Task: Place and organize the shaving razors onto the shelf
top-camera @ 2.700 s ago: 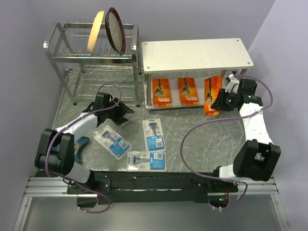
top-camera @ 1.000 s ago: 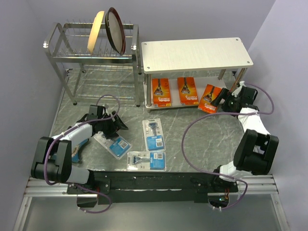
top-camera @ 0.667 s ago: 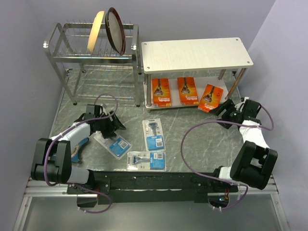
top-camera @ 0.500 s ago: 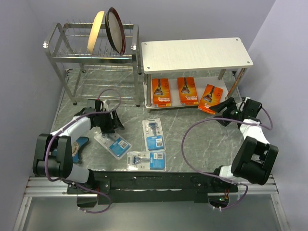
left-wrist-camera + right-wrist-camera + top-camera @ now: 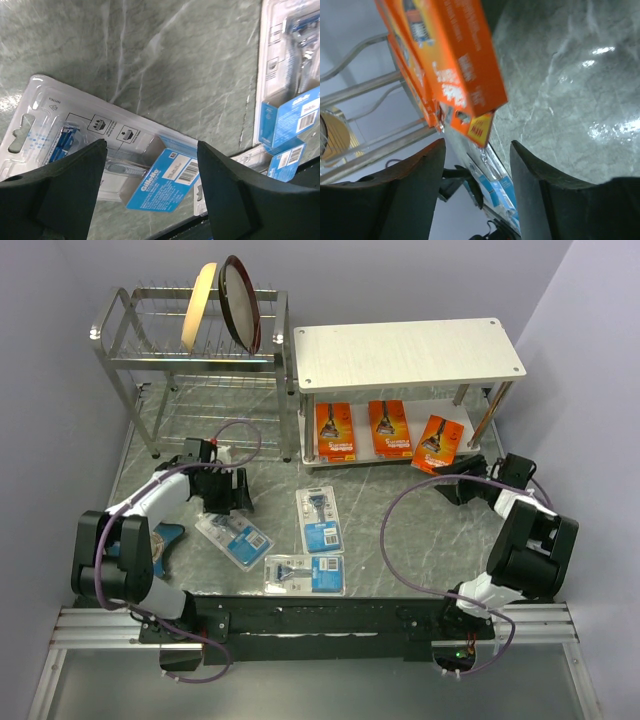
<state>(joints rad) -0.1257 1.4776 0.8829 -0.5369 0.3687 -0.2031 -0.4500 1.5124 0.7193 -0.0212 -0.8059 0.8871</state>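
Observation:
The white shelf [image 5: 410,355] stands at the back right. Three orange shaving razors sit on its lower tier: two straight ones [image 5: 337,432] [image 5: 391,428] and a tilted one [image 5: 437,443]. That tilted pack [image 5: 455,60] fills the top of the right wrist view. My right gripper [image 5: 453,483] [image 5: 476,145] is open just in front of it and holds nothing. Three clear and blue packs lie on the table [image 5: 234,534] [image 5: 320,520] [image 5: 304,574]. My left gripper [image 5: 226,490] [image 5: 150,150] hovers open above the leftmost pack [image 5: 125,160].
A chrome dish rack [image 5: 190,350] with two plates stands at the back left, beside the shelf's left legs. A blue object [image 5: 166,538] lies by the left arm. In the left wrist view a second clear pack [image 5: 290,100] lies to the right.
The right gripper has let go of the third orange pack, which now leans tilted on the lower tier, and has drawn back and widened. The left gripper has shifted slightly forward over the leftmost clear pack.

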